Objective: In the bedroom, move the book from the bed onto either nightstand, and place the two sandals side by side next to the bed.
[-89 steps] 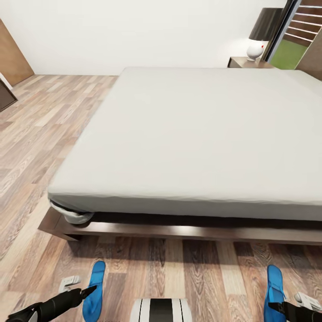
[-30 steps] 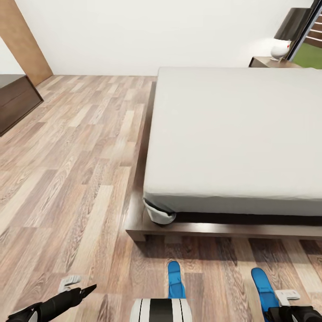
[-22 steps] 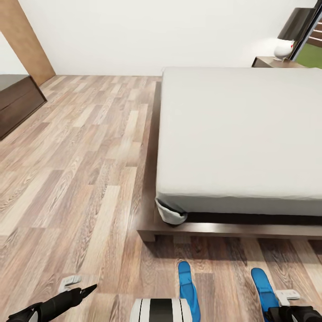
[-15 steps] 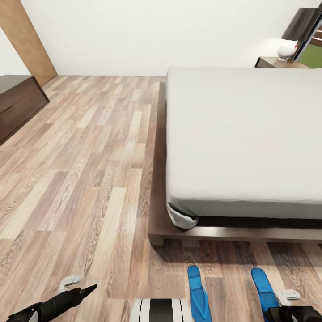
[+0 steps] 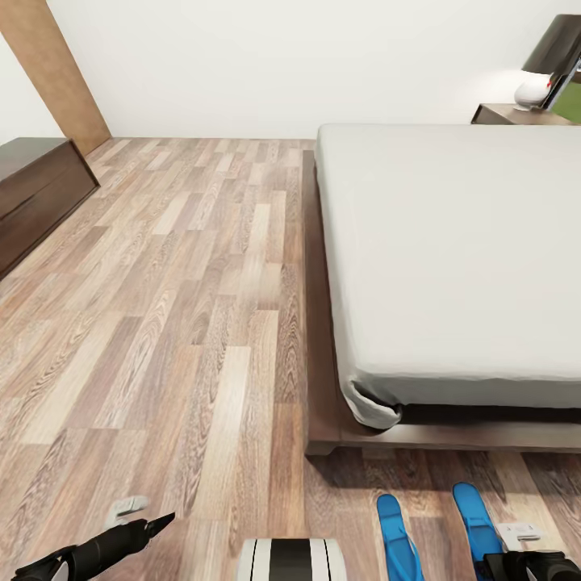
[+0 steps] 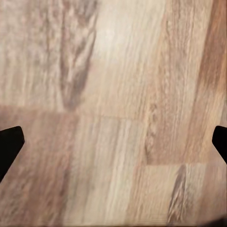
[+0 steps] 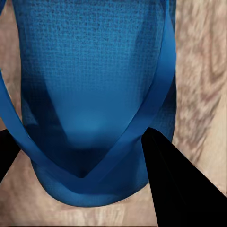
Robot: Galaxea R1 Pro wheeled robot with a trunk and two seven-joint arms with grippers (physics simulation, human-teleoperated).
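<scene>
Since three seconds ago the whole head view has swung: the bed (image 5: 452, 258) now fills the right half of the frame, more plank floor (image 5: 186, 307) shows at left, and a dark cabinet (image 5: 32, 194) has come in at the left edge. That is camera motion. But the two sandals have also closed up: then far apart at lower left and lower right, now close together at lower right, so the carried one has travelled with the arm.

We see one sandal (image 5: 398, 539) flat on the floor just below the bed's corner and the second sandal (image 5: 478, 524) just right of it, roughly parallel. The right gripper (image 7: 80, 156) straddles the second sandal's blue strap in the right wrist view, black fingers (image 7: 175, 179) on either side of the sole, apparently gripping it; we can't tell if it already rests on the floor. The left gripper (image 6: 113, 142) hangs over bare planks with fingers spread wide, holding nothing.

We judge the step in hand as setting the carried sandal beside its mate. Next move calls for lowering it to the floor parallel to the other, letting go, and lifting clear without dragging the strap. No book on the visible mattress; a nightstand (image 5: 516, 114) with a lamp (image 5: 549, 64) sits at upper right.
</scene>
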